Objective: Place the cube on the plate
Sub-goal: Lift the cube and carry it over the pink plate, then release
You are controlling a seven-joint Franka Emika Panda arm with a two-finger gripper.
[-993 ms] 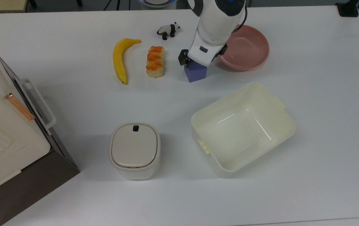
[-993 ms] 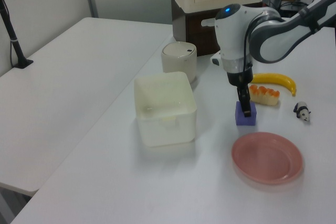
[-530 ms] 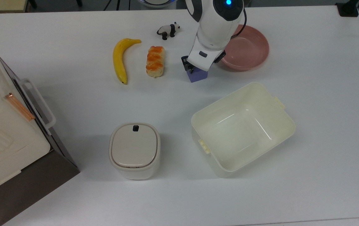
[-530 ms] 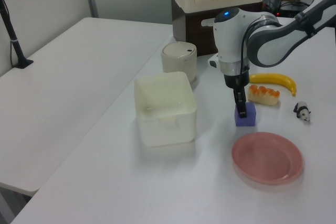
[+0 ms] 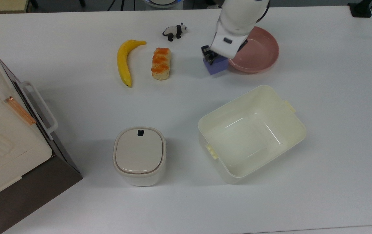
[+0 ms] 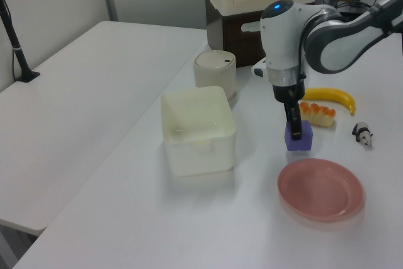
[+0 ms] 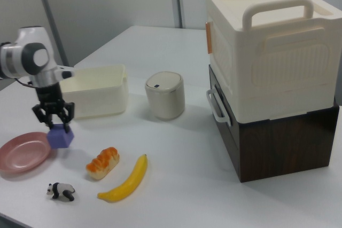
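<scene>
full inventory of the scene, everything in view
cube: 1, blue-purple, held in the end effector beside the plate
plate: 1, pink, top view's upper right
bread roll: 1, golden-orange, between banana and cube
banana: 1, yellow, top view's left of the roll
toy panda: 1, black and white, far table edge
tub: 1, cream, open, centre right
lidded bin: 1, off-white, top view's left of the tub
storage box: 1, cream, on a dark brown cabinet
table: 1, white
end effector: 1, black, shut on the cube
</scene>
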